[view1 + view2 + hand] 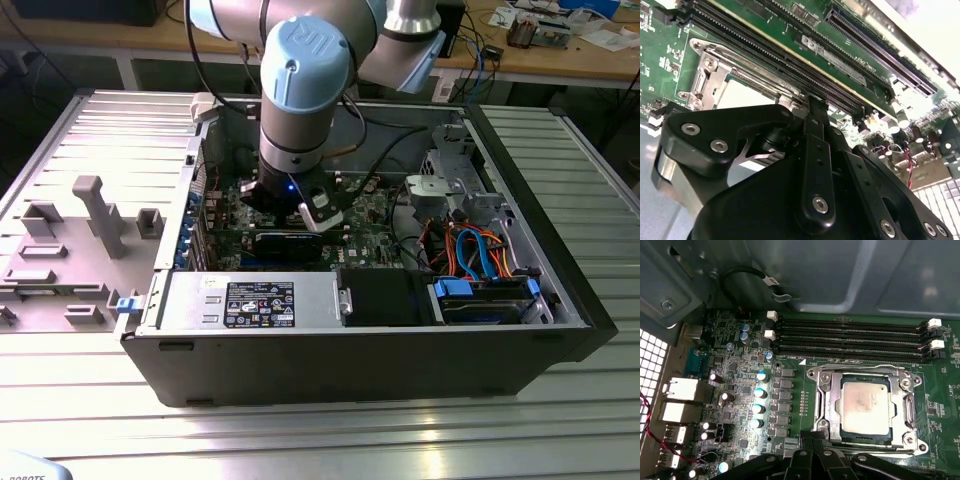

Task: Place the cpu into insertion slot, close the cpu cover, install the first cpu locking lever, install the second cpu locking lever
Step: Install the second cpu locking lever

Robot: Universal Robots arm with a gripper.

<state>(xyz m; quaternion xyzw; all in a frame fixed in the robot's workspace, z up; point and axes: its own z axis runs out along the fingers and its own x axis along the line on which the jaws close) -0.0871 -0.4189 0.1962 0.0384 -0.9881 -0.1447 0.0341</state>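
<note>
My jaws (812, 452) hung low over the motherboard (740, 385) inside the open computer case (560, 300), at the near edge of the insertion slot (866, 410). The cpu (865, 404) lay flat in the slot, silvery top up, with the cpu cover (907, 410) down around it, framing the chip. Jaws were drawn narrow and held nothing, tips by the socket rim, probably suited to working a thin lever. Memory slots (850, 337) ran just beyond the socket.
</note>
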